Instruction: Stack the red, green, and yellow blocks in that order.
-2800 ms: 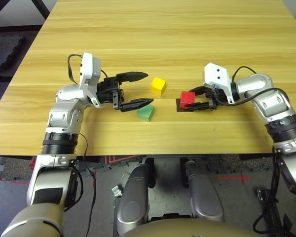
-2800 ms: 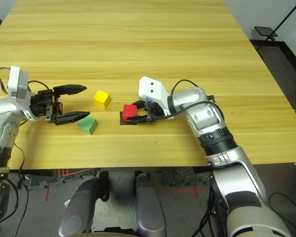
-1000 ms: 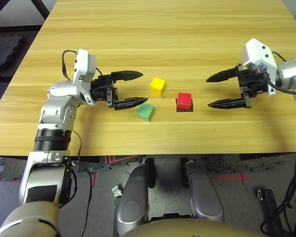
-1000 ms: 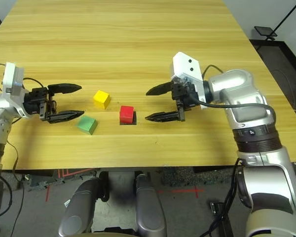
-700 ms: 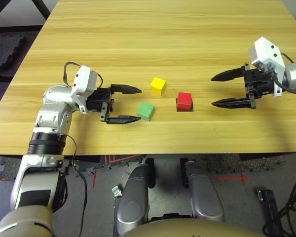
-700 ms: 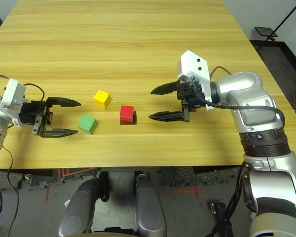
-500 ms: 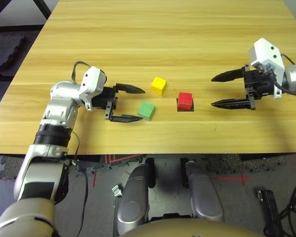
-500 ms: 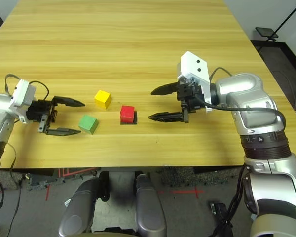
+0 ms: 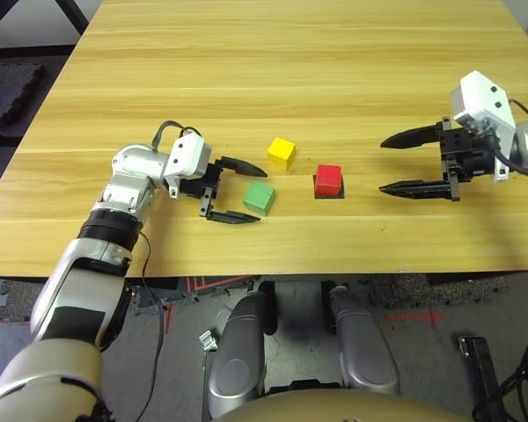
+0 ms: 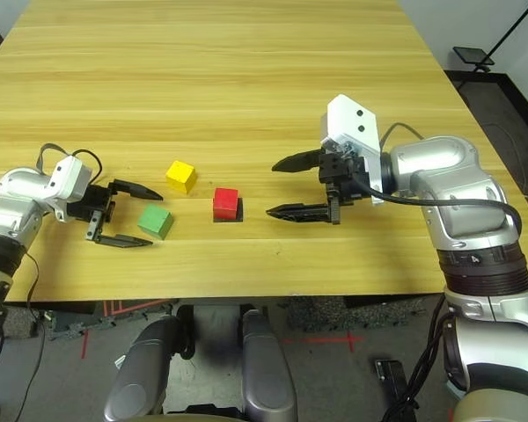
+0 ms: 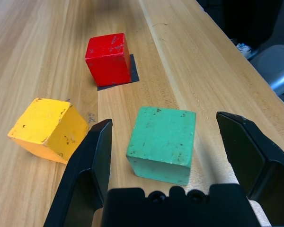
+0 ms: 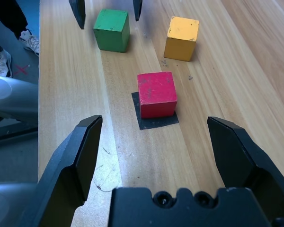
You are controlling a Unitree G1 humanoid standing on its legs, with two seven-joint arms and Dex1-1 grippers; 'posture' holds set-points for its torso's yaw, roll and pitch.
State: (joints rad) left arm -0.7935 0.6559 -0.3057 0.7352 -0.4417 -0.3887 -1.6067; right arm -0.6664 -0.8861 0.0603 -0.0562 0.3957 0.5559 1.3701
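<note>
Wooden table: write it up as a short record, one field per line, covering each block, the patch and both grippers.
red block: on the black patch, covering most of it
green block: on the table, between the left gripper's open fingers, not gripped
yellow block: on the table, farther from the robot than green
left gripper: open, around green
right gripper: open, empty, to the right of red
stack: not yet begun, no block on another

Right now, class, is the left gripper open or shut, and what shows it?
Open: the left gripper's two fingers stand wide apart, with the green block between them, touching neither.
</note>
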